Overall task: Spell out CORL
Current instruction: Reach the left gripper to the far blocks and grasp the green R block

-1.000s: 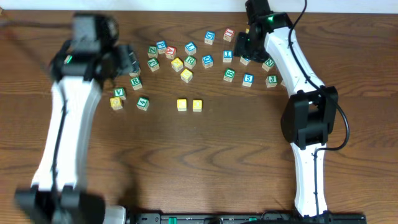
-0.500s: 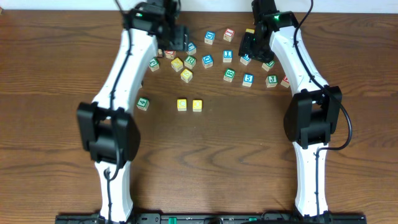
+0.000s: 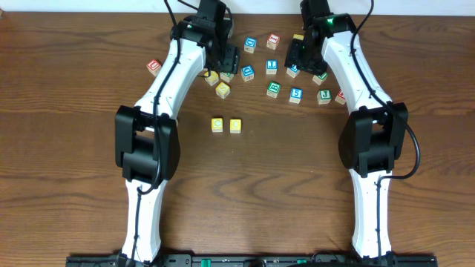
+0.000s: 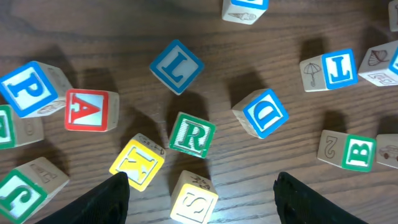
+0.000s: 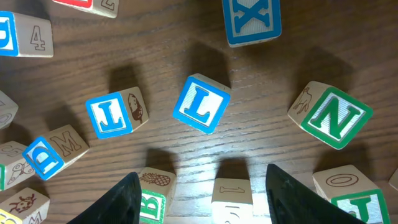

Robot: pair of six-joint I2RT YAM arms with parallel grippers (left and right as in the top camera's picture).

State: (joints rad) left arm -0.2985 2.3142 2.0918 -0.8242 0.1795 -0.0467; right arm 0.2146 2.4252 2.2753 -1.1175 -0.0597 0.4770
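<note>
My left gripper (image 4: 200, 182) hangs wide open over the green R cube (image 4: 193, 135). I'd square its fingers to the R's tilted sides. The yellow pair (image 3: 217, 124) waits mid-desk (image 3: 297, 185). My right gripper (image 5: 202, 182), also released, hovers over the blue L cube (image 5: 201, 104).

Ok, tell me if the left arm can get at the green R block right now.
Probably yes. Its jaws stand open above the R block, and nothing covers it. A yellow block and the S block sit close by and may get nudged.
</note>
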